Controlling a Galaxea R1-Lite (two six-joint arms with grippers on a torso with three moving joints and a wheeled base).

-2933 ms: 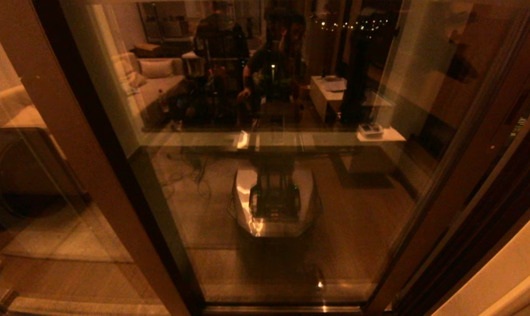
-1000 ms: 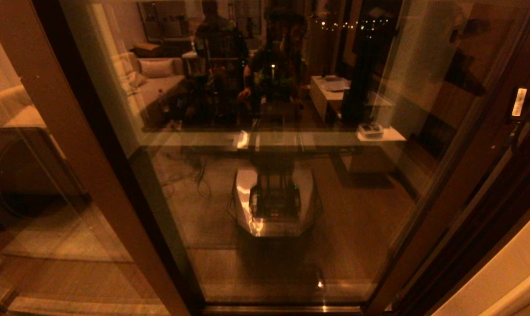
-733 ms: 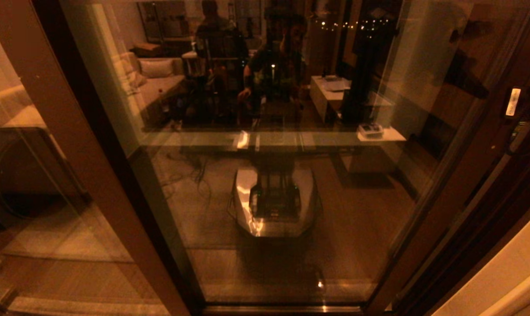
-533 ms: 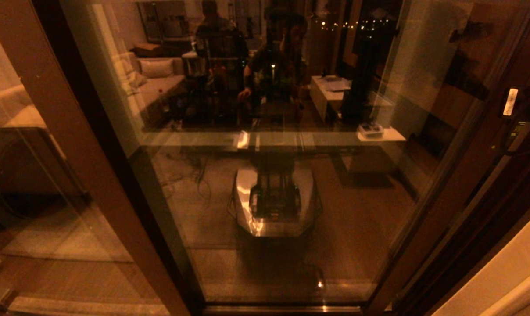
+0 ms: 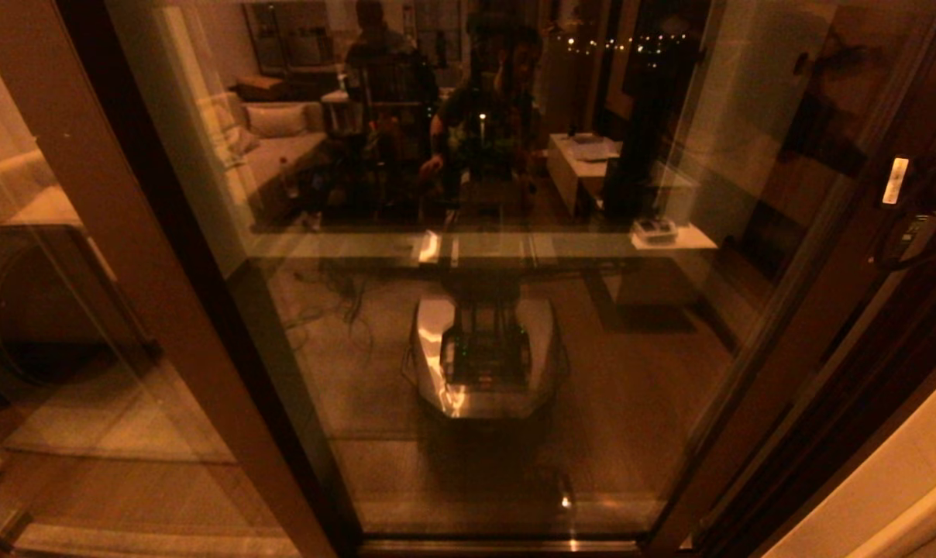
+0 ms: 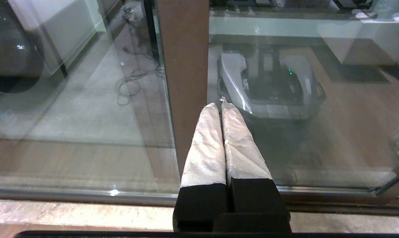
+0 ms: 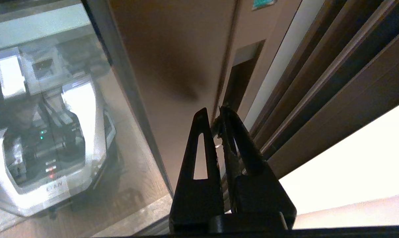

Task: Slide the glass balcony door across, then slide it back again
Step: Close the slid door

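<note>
Just beyond right gripper [image 7: 213,114] jaws: glass balcony door [image 7: 173,62]

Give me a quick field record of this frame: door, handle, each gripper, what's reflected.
door: glass balcony door, dark brown frame, fills the head view
handle: recessed handle plate on the door's right upright
right gripper: shut, empty, pointing at the upright just below the handle plate; contact unclear
left gripper: shut, empty, low down in front of the brown upright between the panes
reflection: the robot's own base in the glass
</note>
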